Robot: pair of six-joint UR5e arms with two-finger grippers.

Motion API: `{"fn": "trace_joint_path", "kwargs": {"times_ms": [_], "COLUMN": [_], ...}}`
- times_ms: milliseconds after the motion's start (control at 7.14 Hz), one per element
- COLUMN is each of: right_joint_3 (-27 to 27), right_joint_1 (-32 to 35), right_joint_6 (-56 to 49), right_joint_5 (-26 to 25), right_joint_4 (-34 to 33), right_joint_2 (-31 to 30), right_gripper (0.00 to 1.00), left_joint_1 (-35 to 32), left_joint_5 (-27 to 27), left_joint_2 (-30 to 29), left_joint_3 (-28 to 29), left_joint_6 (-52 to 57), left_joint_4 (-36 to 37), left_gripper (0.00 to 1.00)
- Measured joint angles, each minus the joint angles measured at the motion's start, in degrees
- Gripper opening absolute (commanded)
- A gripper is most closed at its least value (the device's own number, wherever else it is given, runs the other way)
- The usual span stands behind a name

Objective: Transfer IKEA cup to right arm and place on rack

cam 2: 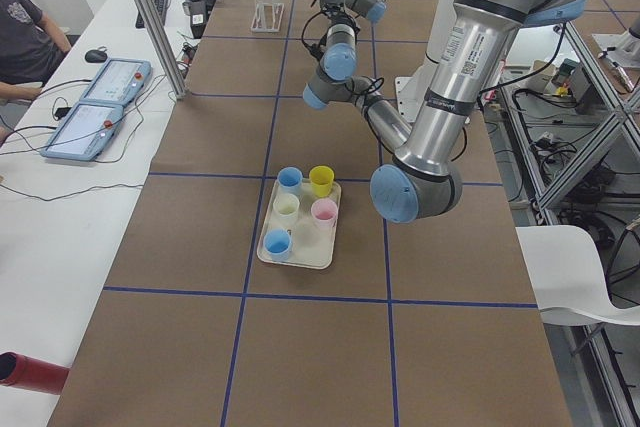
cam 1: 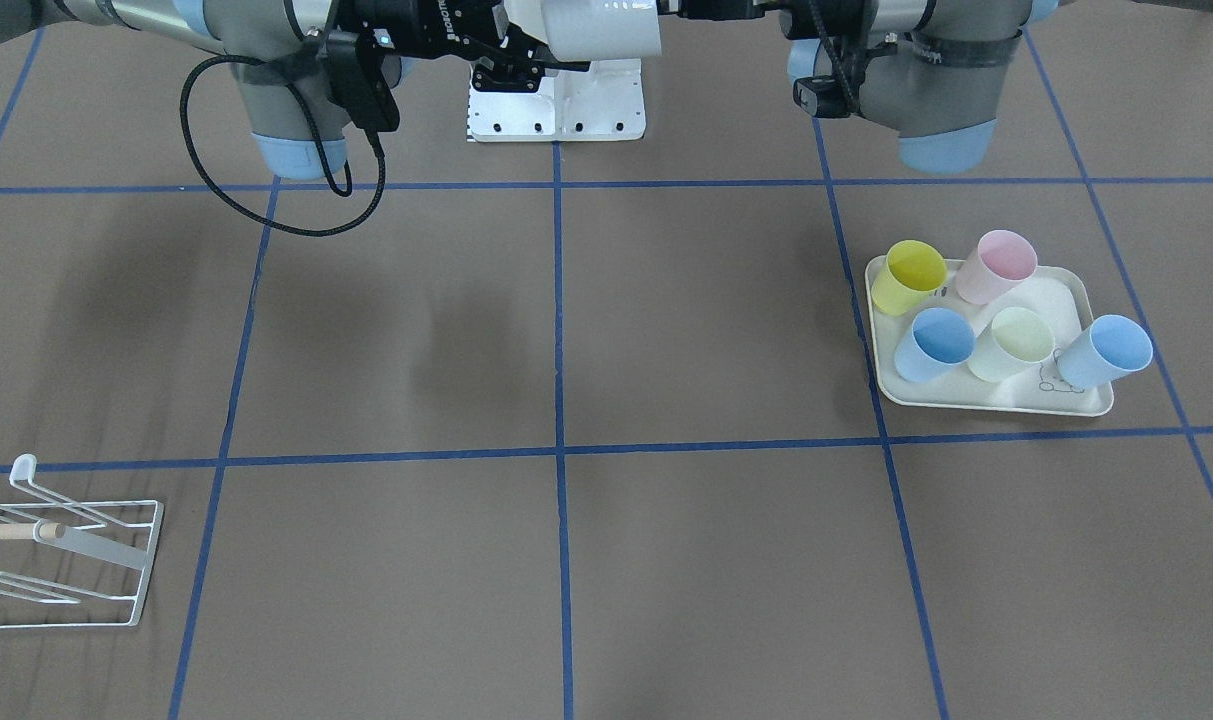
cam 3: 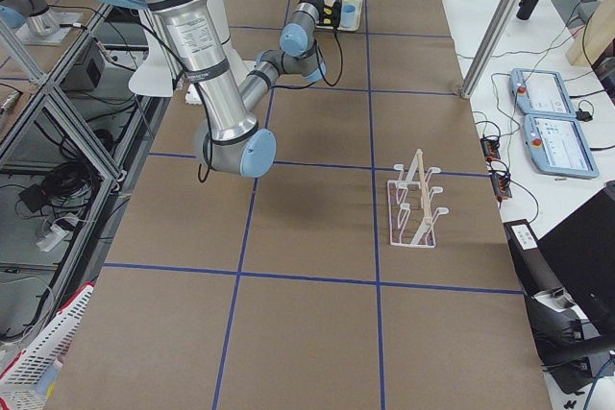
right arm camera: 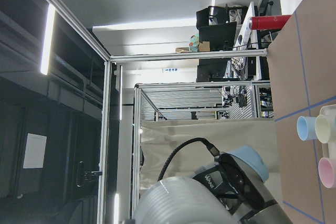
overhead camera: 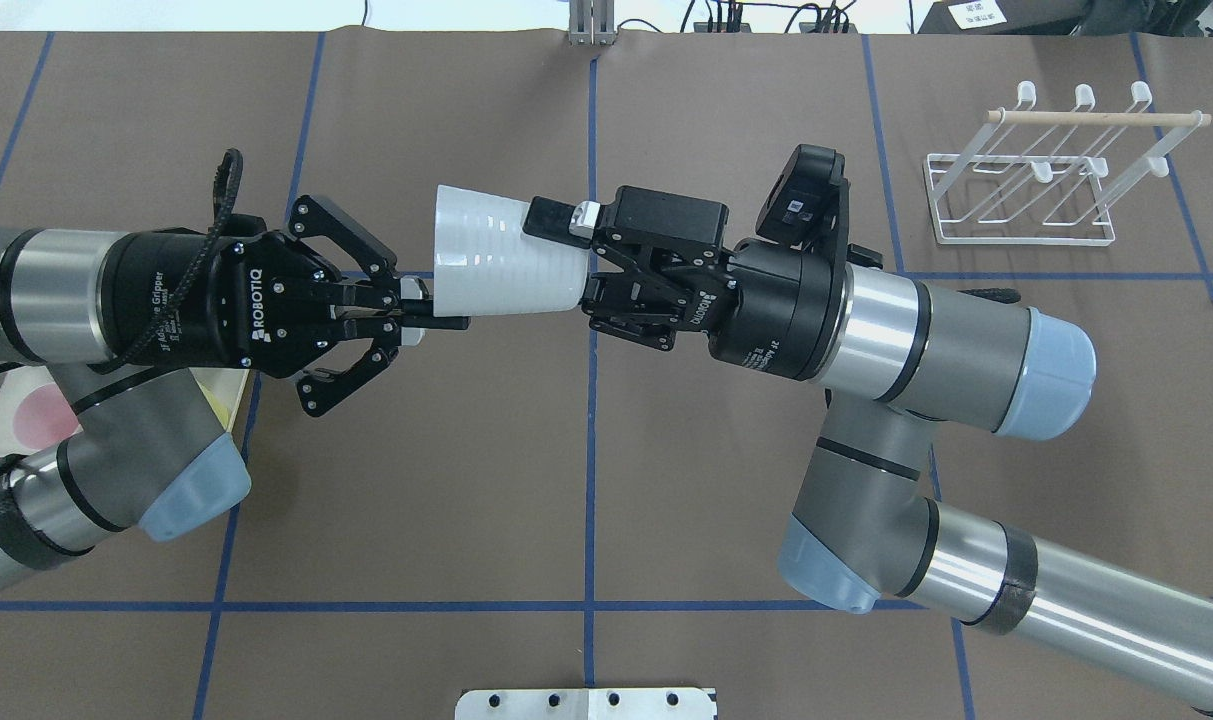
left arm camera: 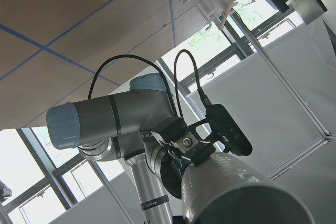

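- The IKEA cup [overhead camera: 496, 262] hangs in the air on its side between my two grippers, well away from the rack [overhead camera: 1021, 240] and on my left of it, nearer my base.
- My left gripper [overhead camera: 436, 318] is pinched narrow on the cup's rim wall at the wide, open end.
- My right gripper [overhead camera: 558, 255] is spread about the cup's width, its fingers straddling the narrow base end. I cannot tell whether they are pressing on it yet.
- I judge the cup light, thin-walled plastic: stiff enough to hold, but likely to flex under a hard squeeze.
- It looks smooth and it tapers, so a grip can slide off toward the small end. I doubt a drop would break it.
- I would hold it across the lower wall, just above the base, leaving the mouth free for a prong.
- The wooden rod [overhead camera: 1096, 117] runs along the top of the rack between its two rows of prongs. I expect to bring the cup in clear of it.
- The tray [cam 1: 986, 400] with its coloured cups [cam 1: 1011, 343] sits far from the rack, toward the table's other end.
- Nothing I can see lies on the table between the cup and the rack.
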Motion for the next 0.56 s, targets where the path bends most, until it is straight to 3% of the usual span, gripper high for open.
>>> {"fn": "trace_joint_path", "kwargs": {"times_ms": [280, 560], "right_joint_3": [-0.1, -0.1], "right_joint_1": [-0.1, 0.0], "right_joint_6": [-0.2, -0.4], "right_joint_5": [0.0, 0.1], "right_joint_4": [0.1, 0.2], "right_joint_2": [0.1, 0.1], "right_gripper": [0.32, 0.29], "left_joint_1": [0.6, 0.6], "left_joint_5": [0.0, -0.1], "left_joint_2": [0.0, 0.4], "left_joint_3": [0.2, 0.0], "left_joint_6": [0.1, 0.2], "left_joint_4": [0.0, 0.1], "left_gripper": [0.99, 1.0]}}
